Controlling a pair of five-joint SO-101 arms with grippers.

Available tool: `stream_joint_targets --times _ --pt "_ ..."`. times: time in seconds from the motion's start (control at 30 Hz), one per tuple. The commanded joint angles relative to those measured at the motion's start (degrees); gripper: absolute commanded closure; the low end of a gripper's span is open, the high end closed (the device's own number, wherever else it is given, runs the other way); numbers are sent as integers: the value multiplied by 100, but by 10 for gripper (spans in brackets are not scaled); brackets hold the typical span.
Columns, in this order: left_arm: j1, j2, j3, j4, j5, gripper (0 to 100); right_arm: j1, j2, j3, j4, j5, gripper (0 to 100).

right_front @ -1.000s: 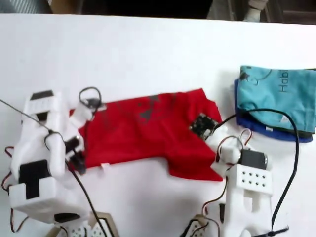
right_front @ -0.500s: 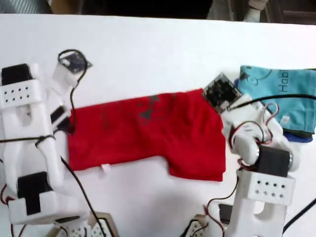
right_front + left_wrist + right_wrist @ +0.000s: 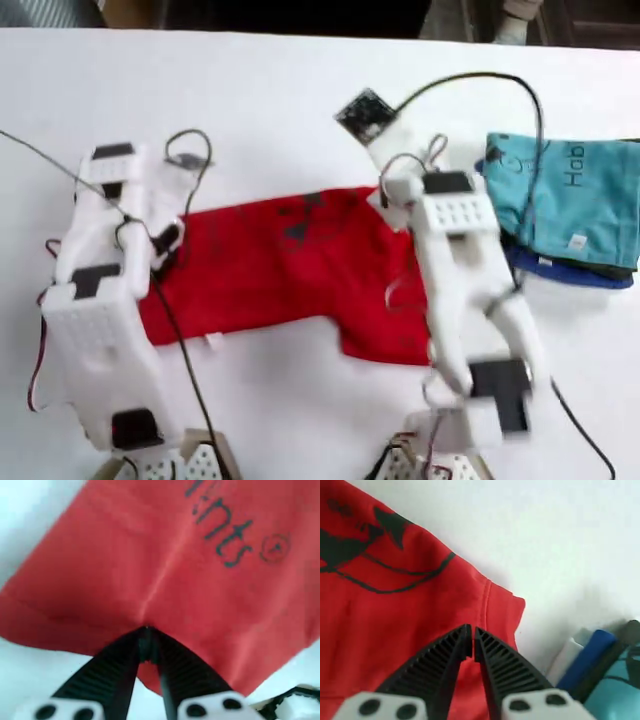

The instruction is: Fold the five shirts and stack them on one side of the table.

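Firmly, the left pincer [image 3: 146, 645] pinches the red shirt [image 3: 165, 570] near its edge.

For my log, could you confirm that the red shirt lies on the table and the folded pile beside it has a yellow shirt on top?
Not quite: the shirt on top of the folded pile is turquoise, not yellow, as the high view shows. The red shirt does lie on the table beside it.

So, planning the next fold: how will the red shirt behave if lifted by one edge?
Probably floppy: the red shirt puckers into creases where the left end effector pinches it. Likely light, since it lies thin and flat. Unheld parts would probably sag.
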Motion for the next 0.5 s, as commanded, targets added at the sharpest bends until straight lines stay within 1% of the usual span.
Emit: stream_joint_targets --times 0.0,0.13,0.2,0.3,0.37,0.47 --pt "-202 510 -822 62 246 974 -22 1086 -932 22 -35 977" --pt "-440 1292 -2343 818 299 975 -22 1833 -1635 347 -35 977" --pt "-554 1776 -3363 1213 501 975 -22 2088 -1916 400 -35 977" --pt "-651 2400 -4541 1292 695 975 -22 2387 -2224 382 -35 977" --pt "-624 2708 -4919 1292 686 975 -22 2571 -2418 382 -35 977" --pt "-589 2971 -5059 1284 686 975 -4 2870 -2699 382 -35 977"
